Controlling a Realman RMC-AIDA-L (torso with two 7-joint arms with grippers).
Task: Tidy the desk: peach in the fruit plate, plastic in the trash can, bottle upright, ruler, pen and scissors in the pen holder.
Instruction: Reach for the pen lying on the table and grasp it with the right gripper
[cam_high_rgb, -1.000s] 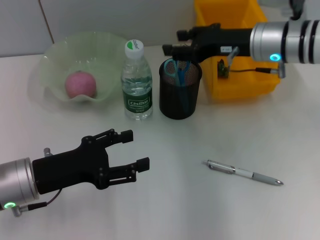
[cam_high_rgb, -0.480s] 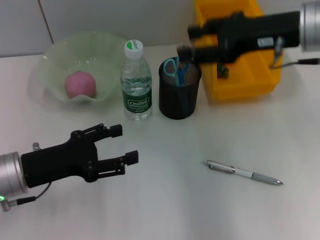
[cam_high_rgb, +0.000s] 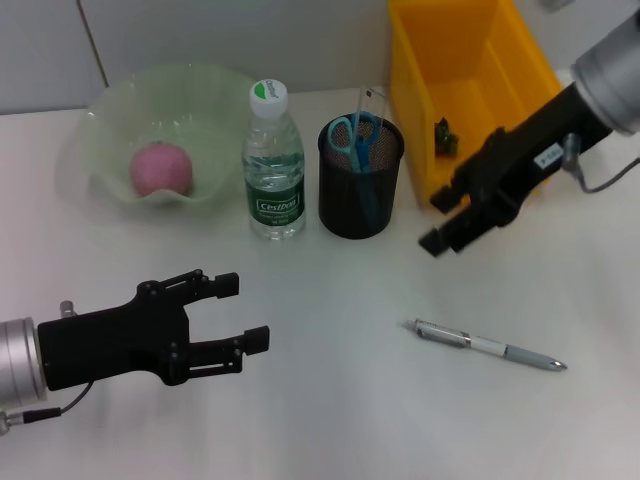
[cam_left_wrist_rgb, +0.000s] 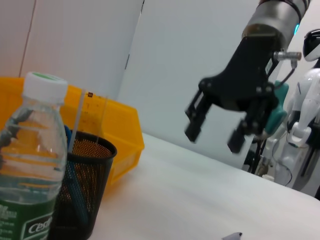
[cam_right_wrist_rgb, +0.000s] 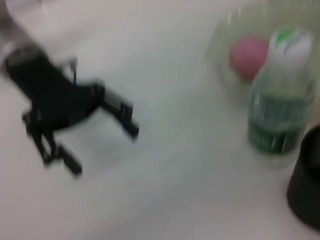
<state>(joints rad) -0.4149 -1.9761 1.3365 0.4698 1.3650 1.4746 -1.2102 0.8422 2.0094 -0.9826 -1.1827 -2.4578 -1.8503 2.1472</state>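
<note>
My right gripper (cam_high_rgb: 447, 220) hangs above the white desk (cam_high_rgb: 330, 400), fingers spread and holding nothing, its tips pointed down and toward my left. Behind it sits the yellow trash can (cam_high_rgb: 470, 100), with a small dark scrap of plastic (cam_high_rgb: 444, 137) lying inside. Off to its left side stands the black mesh pen holder (cam_high_rgb: 361, 180), and in it I can see the blue-handled scissors (cam_high_rgb: 355, 135) and the clear ruler (cam_high_rgb: 370, 100) standing upright. The pen (cam_high_rgb: 487, 345) lies flat on the desk nearer to my body than the right gripper, apart from it and untouched.

My left gripper (cam_high_rgb: 230, 312) hovers low over the near left part of the desk, jaws parted and empty — nothing lies between them. Beyond its fingertips, well apart, the bottle (cam_high_rgb: 273, 165) stands upright with its white and green cap on, just beside the pen holder. Further left of the bottle is the pale green fruit plate (cam_high_rgb: 100, 130), and the pink peach (cam_high_rgb: 160, 168) rests in its hollow.

From my left wrist, the bottle (cam_left_wrist_rgb: 27, 165) and pen holder (cam_left_wrist_rgb: 82, 185) stand close, the right gripper (cam_left_wrist_rgb: 216, 132) open in the air beyond them. From my right wrist the view is blurred — I make out the left gripper (cam_right_wrist_rgb: 102, 137), the bottle (cam_right_wrist_rgb: 277, 100) and the peach (cam_right_wrist_rgb: 249, 56).
</note>
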